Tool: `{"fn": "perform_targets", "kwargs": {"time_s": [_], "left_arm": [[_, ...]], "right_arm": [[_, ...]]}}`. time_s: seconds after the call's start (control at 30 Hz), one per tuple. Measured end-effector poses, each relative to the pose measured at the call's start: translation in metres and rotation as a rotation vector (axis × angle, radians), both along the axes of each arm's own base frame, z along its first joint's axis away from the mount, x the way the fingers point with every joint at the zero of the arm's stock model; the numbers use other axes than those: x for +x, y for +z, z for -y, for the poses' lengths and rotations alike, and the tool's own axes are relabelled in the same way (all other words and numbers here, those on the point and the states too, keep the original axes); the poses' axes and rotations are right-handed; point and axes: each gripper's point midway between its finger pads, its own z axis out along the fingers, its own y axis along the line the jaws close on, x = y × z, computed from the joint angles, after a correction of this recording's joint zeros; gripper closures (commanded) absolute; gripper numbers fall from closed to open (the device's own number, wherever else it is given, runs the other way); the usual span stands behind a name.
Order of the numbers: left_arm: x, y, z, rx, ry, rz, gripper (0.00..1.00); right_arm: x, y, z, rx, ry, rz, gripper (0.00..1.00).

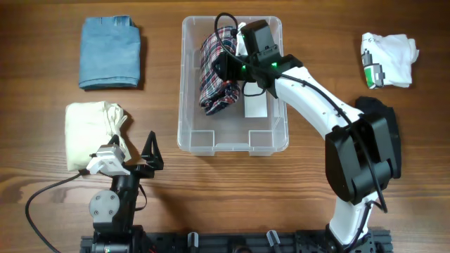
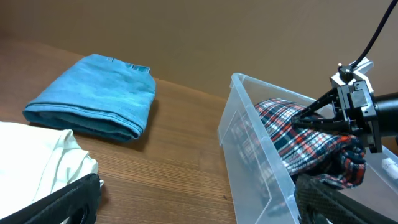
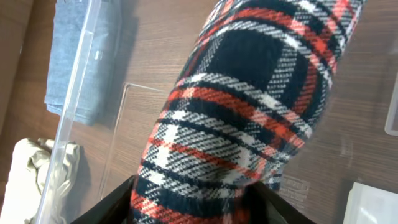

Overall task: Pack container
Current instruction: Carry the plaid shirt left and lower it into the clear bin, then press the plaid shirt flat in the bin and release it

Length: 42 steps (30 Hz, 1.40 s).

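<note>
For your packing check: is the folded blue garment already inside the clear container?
No, the blue garment lies on the table left of the container; plaid cloth and a flat white item are inside.

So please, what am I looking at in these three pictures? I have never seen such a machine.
These are two robot arms at a wooden table. One picture looks down from above; the other two come from small cameras on each arm's wrist.

The right gripper reaches into the clear plastic container, its fingers on either side of a folded plaid cloth; they look part open, so I cannot say whether it is gripped. The left gripper rests open and empty near the table's front edge.

Outside the container lie a folded blue cloth, a cream cloth and a white cloth at the far right.
</note>
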Motion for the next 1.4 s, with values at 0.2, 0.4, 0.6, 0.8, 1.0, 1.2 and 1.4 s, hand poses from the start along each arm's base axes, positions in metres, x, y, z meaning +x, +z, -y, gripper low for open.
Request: {"fn": "perform_targets", "kwargs": {"time_s": [0.2, 0.4, 0.6, 0.8, 1.0, 1.2, 1.4], "left_arm": [[0.000, 0.000, 0.000, 0.000, 0.000, 0.000, 0.00], [0.000, 0.000, 0.000, 0.000, 0.000, 0.000, 0.00], [0.000, 0.000, 0.000, 0.000, 0.000, 0.000, 0.00], [0.000, 0.000, 0.000, 0.000, 0.000, 0.000, 0.00], [0.000, 0.000, 0.000, 0.000, 0.000, 0.000, 0.00], [0.000, 0.000, 0.000, 0.000, 0.000, 0.000, 0.00], [0.000, 0.000, 0.000, 0.000, 0.000, 0.000, 0.00]], "right_arm": [[0.000, 0.000, 0.000, 0.002, -0.002, -0.001, 0.20], [0.000, -0.007, 0.011, -0.056, -0.043, -0.016, 0.17], [0.000, -0.003, 0.052, -0.297, -0.131, -0.036, 0.18], [0.007, 0.026, 0.072, -0.401, -0.177, 0.031, 0.72], [0.003, 0.020, 0.084, -0.468, -0.187, 0.015, 0.95], [-0.001, 0.002, 0.098, -0.557, -0.205, -0.024, 0.96], [-0.006, -0.007, 0.097, -0.586, -0.190, -0.047, 0.96]]}}
